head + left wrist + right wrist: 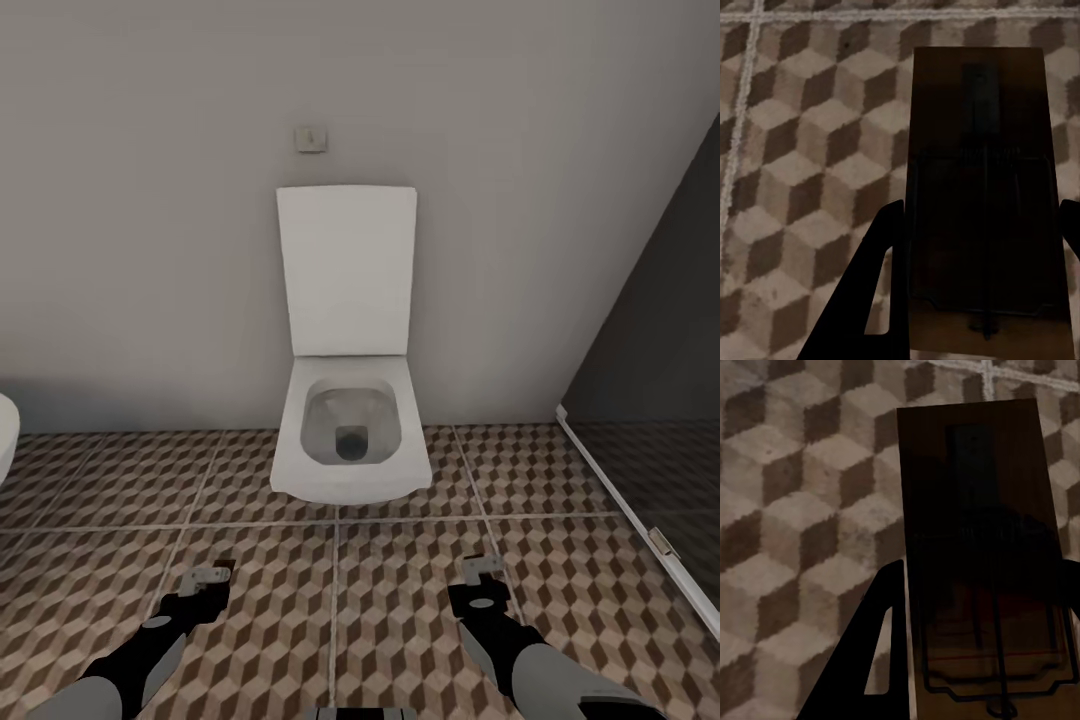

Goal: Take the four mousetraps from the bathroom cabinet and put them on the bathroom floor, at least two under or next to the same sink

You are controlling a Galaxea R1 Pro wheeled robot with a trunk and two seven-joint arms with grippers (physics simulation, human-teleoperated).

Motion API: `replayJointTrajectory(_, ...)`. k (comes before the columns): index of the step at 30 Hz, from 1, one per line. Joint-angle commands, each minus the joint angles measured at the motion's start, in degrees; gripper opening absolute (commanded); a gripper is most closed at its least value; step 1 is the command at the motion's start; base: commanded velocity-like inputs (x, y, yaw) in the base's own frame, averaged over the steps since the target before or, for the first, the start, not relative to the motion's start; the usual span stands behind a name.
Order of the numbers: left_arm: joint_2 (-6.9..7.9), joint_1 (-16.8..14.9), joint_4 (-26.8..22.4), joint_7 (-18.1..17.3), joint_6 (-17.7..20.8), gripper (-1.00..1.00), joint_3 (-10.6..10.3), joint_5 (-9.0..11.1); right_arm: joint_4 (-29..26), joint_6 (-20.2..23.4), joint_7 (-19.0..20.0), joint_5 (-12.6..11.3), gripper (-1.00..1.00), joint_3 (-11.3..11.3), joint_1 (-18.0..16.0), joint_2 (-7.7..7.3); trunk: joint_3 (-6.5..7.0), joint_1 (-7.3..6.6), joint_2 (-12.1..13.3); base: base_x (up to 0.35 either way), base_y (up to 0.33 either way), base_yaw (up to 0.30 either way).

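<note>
Ahead of us a white toilet hangs on a plain grey wall, its lid raised upright against the wall and a small square flush plate above it. Beneath it spreads the bathroom floor, tiled in a brown, beige and white cube pattern with pale grout lines. At the right edge we see a dark glass shower panel on a pale base rail; at the far left edge a curved white rim just enters the head view.

Our two arms reach forward and down over the tiles, well apart from each other. The left pincer sits low on the left side, the right pincer low on the right, both short of the toilet.

From the left wrist we see a mousetrap, a flat dark-brown board with thin wire parts, held between the two black fingers, which press its long edges; the cube tiles lie behind it. From the right wrist we see the same arrangement: a second mousetrap clamped between that pincer's black fingers, its wire frame visible near the camera end, with floor tiles and a grout line behind
</note>
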Motion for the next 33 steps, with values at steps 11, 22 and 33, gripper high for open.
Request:
replayJointTrajectory(11,0.03,-0.03,-0.06,0.85,-0.32,-1.00,-0.55,0.39,0.06,0.06,-0.02,0.45,-1.00,-0.35,-0.02,0.05,-2.48,0.27,-0.16,0.000,0.000,0.000)
replayJointTrajectory(22,0.08,-0.03,-0.09,0.87,-0.36,-1.00,-0.48,0.45,0.07,0.06,-0.02,0.52,-1.00,-0.35,-0.02,0.13,-4.92,0.56,-0.31,0.000,0.000,0.000)
replayJointTrajectory(33,0.01,-0.03,0.02,0.94,-3.69,-1.00,-0.46,0.30,0.14,0.06,-0.02,0.54,-1.00,-0.29,-0.02,0.11,-7.35,0.84,-0.46,0.000,0.000,0.000)
